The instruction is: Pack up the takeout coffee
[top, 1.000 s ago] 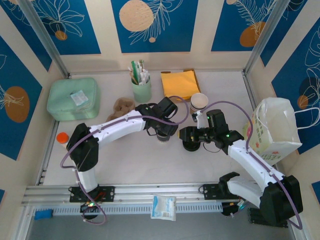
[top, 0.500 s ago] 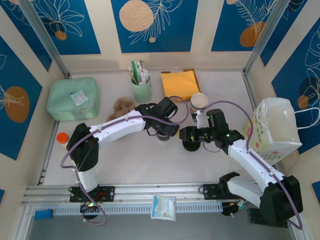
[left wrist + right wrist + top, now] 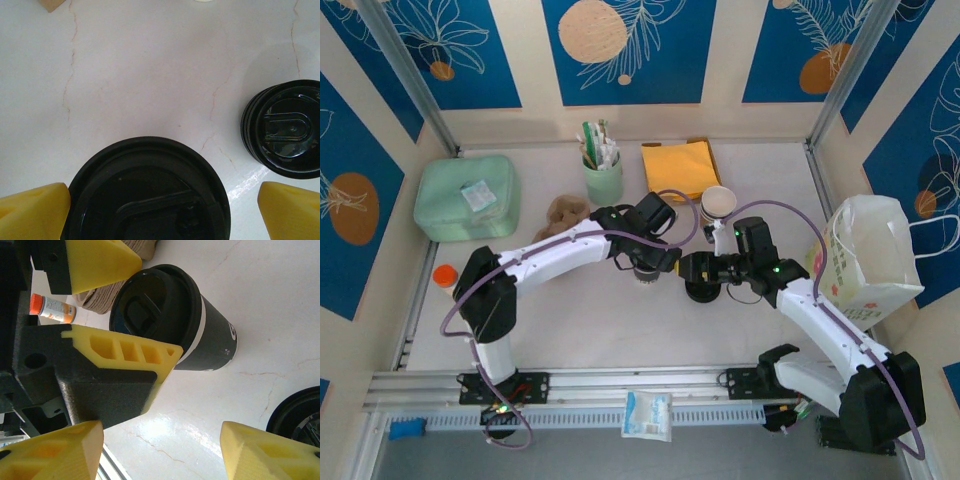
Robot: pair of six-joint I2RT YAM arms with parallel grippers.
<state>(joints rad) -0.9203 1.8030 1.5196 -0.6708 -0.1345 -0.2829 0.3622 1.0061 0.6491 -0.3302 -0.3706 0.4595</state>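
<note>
Leftmost items, the mint-green lidded box (image 3: 468, 195), the orange-capped bottle (image 3: 444, 275) and the brown pulp cup carrier (image 3: 565, 212), stand well apart from the work zone. At mid tabletop (image 3: 600, 320), the left pincer (image 3: 645, 262) hangs directly over the lidded coffee cup (image 3: 200, 325), a dark cup with a white band under a black lid. The cup stands upright, long axis vertical. The left pincer is released: its jaws are spread wide on either side of the lid and grasp nothing. One of its fingers (image 3: 35, 207) sits just beside the lid rim, where contact cannot be determined; the other is well clear. Just right of the cup stands a stack of black lids (image 3: 285, 127), separate from it. The right pincer (image 3: 161, 440) is also released and empty; it points at the cup from the right, near the lid stack. The left pincer body lies between it and the cup, and is judged to be the main obstruction. Behind the right pincer stand the nested paper cups (image 3: 718, 204). The white takeout bag (image 3: 868, 260) stands at the far right. It is the probable destination, and the right arm is nearer to it.
</note>
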